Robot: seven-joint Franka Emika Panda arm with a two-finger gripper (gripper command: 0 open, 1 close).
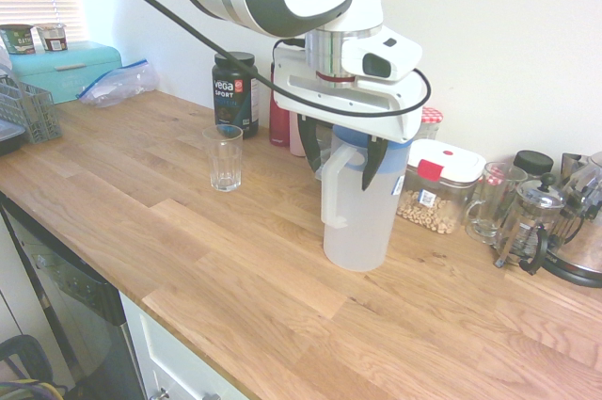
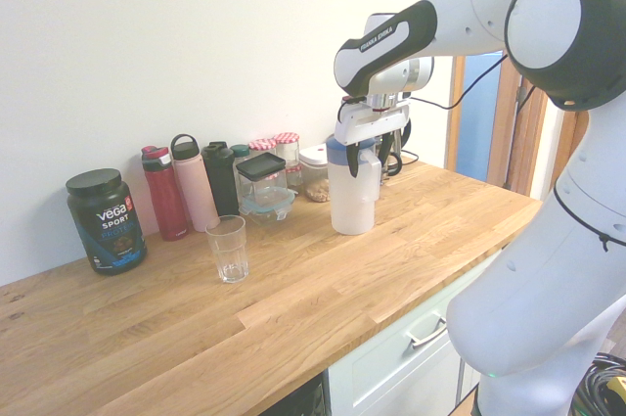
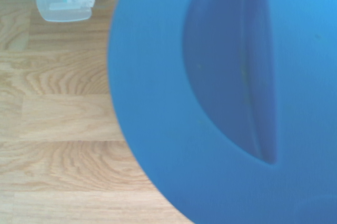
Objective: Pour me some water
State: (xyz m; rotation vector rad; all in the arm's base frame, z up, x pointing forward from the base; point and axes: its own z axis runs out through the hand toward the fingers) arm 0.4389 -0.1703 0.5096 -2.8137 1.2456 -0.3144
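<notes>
pitcher (image 1: 357, 207) you're after is frosted white with a blue lid (image 3: 221, 97), upright mid-counter (image 1: 188, 259); gripper (image 1: 343, 157) fingers spread wide, straddling its handle, not gripping.

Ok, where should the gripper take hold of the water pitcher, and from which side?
Probably by the handle, coming down from above as the open gripper is now. The pitcher stands upright, its blue lid covers the top, and the body looks wide, so the slim handle loop suits best.
</notes>
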